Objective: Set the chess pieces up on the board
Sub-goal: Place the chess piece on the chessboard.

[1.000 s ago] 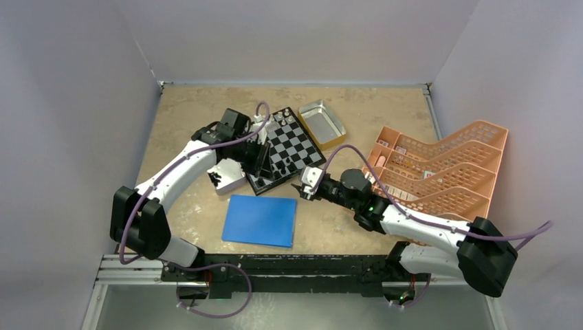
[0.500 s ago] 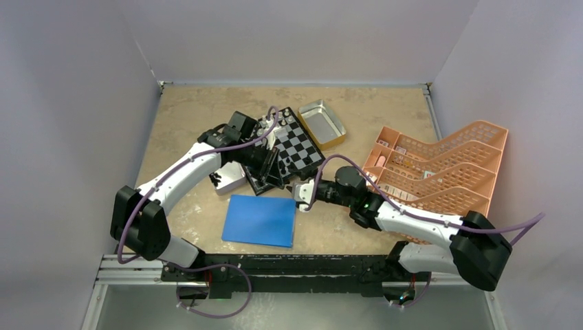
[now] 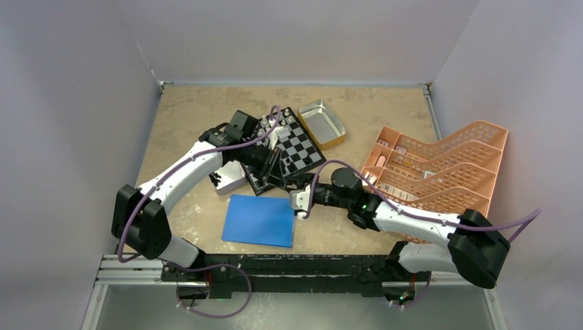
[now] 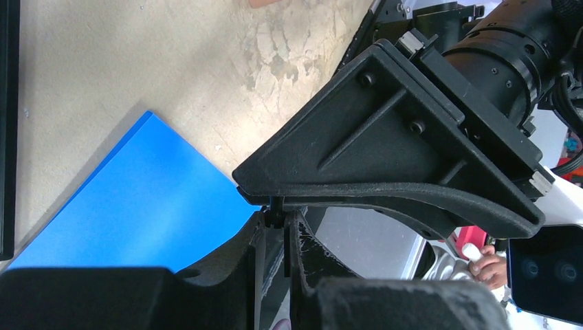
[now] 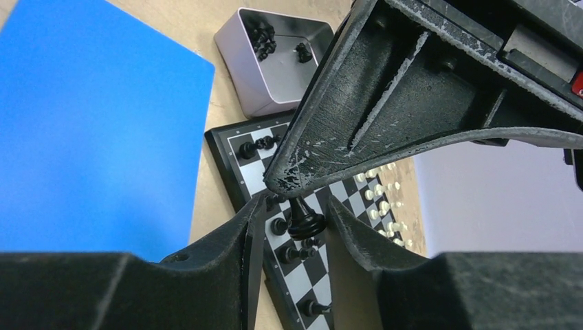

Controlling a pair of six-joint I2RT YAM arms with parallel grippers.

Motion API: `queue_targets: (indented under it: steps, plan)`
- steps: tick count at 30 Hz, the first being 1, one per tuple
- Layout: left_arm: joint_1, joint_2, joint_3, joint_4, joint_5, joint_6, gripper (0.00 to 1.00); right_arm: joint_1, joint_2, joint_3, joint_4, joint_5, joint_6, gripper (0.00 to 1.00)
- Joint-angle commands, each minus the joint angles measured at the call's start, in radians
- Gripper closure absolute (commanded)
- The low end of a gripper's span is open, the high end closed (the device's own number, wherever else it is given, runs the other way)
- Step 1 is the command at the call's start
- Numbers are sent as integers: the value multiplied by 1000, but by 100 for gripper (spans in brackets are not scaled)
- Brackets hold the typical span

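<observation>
The board (image 3: 299, 141) lies at the middle back of the table. Black chess pieces (image 5: 292, 254) stand along its near edge (image 5: 223, 148) and silvery-white ones (image 5: 381, 199) along the far rows. My left gripper (image 3: 285, 182) (image 4: 275, 220) hangs over the board's near corner, shut on the head of a black chess piece (image 4: 275, 210). My right gripper (image 3: 294, 192) (image 5: 295, 213) reaches in from the right. Its jaws stand apart around that piece's base (image 5: 304, 223), which touches the right-hand finger, with a gap on the other side.
A blue sheet (image 3: 260, 220) lies in front of the board. A silver tray (image 3: 229, 177) with loose black pieces sits at the board's left. A gold tin (image 3: 322, 122) stands behind the board and a pink rack (image 3: 440, 168) at the right.
My left gripper has swung toward the board's near corner with the black piece. My right gripper has moved left to meet it, and its jaws have narrowed around the piece.
</observation>
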Motion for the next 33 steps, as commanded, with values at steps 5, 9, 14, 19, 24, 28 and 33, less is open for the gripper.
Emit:
queue_targets:
  steps: [5,9,14,19,24,28,33]
  plan:
    - [-6,7,75,-14,28,24,100,16,-4,25,29,-33,-27,74]
    - [-6,-27,90,21,-26,-25,95,16,-13,6,98,-18,73,84]
    - [-5,-108,65,132,-47,-105,85,16,-54,-47,289,0,262,92]
    - [-6,-182,29,211,-93,-140,79,15,-73,-57,418,50,420,93]
    - [-6,-242,9,249,-187,-151,70,16,-76,-59,504,121,590,93]
    - [-6,-309,-17,309,-244,-176,68,15,-80,-64,556,197,719,94]
    - [-6,-364,-36,376,-222,-196,64,15,-70,-25,558,294,885,93]
